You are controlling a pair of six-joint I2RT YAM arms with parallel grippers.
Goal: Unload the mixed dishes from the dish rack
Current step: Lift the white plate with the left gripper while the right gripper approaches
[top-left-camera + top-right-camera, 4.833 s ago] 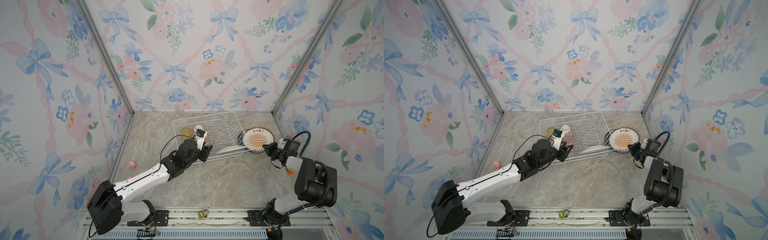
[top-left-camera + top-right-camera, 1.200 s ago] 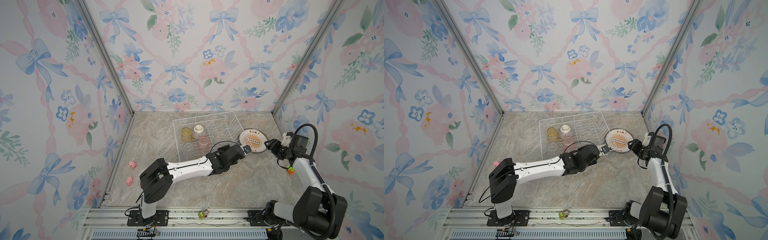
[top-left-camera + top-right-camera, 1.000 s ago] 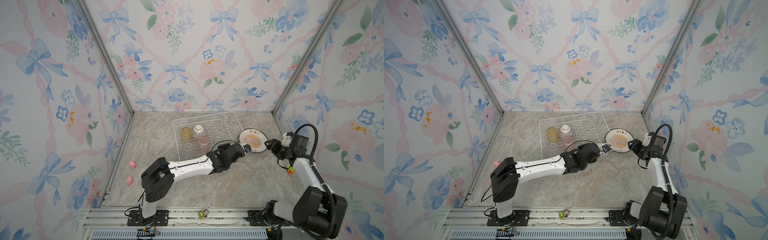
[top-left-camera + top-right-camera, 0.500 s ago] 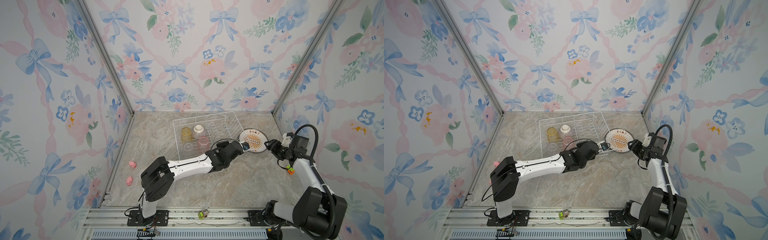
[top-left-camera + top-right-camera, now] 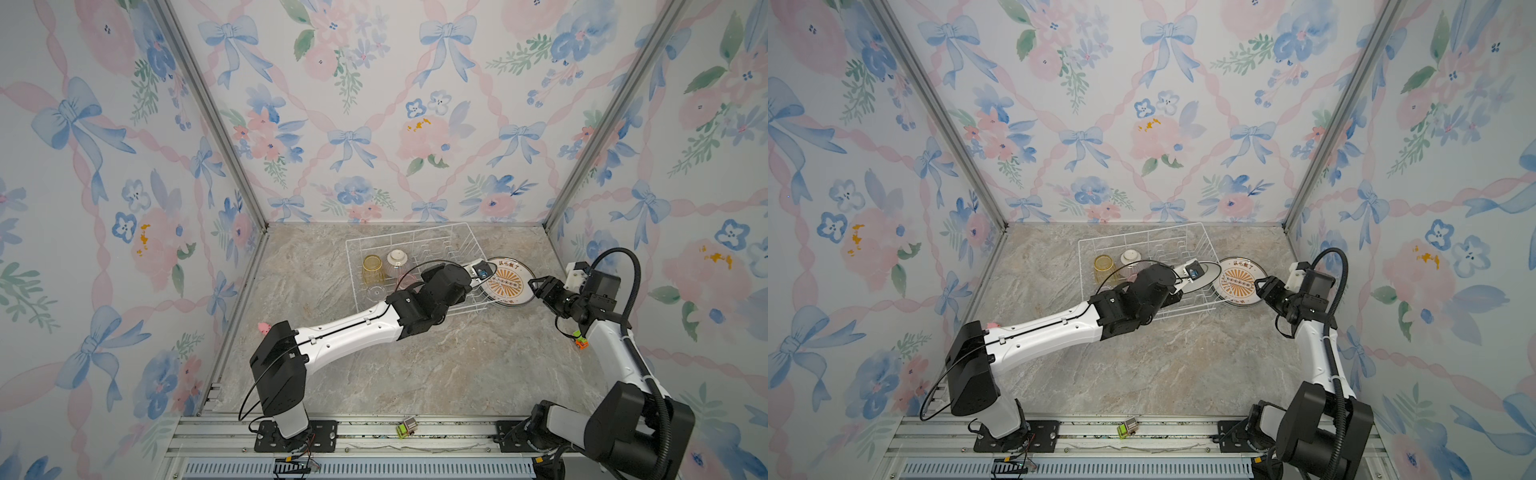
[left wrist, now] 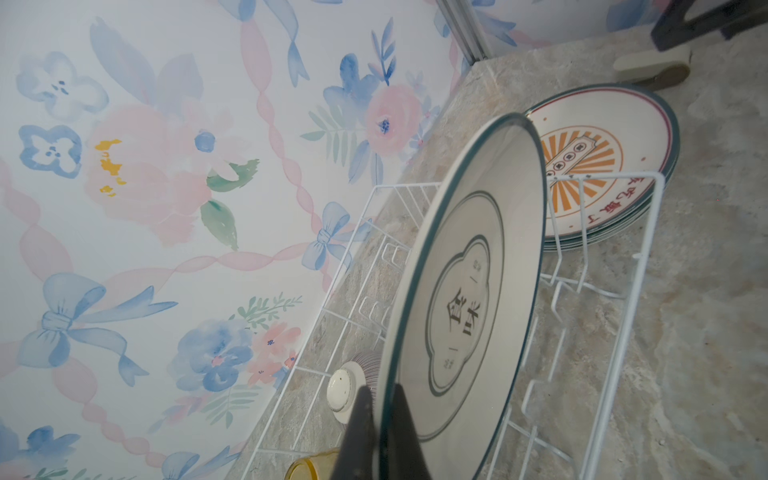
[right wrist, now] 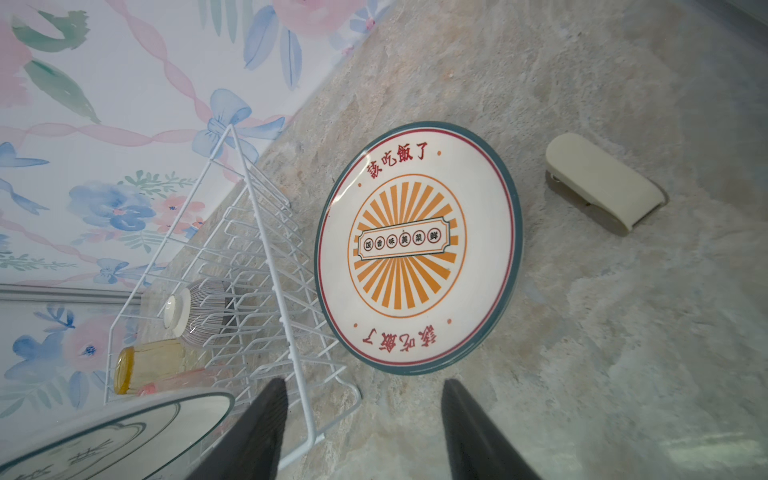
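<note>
The left hand (image 6: 380, 390) was pressed together on the rim of a white plate (image 6: 469, 282), pinching it on edge and tilted over the right end of the dish rack (image 5: 415, 241). Whether the plate touched the wires could not be told. Just outside that end of the rack, a stack of plates (image 5: 505, 282) lay flat on the desk (image 5: 415, 365), its top one showing an orange sunburst and red lettering. The right hand (image 7: 365, 384) was spread and held nothing, its fingers pointing at the stack from close by. A cream block (image 7: 602, 187) lay on the desk near the stack. In the rack's left part stood a yellow tumbler (image 5: 372, 266), an upturned ribbed bowl (image 5: 397, 262) beside it, and a clear tumbler (image 5: 376, 291) nearer the front.
</note>
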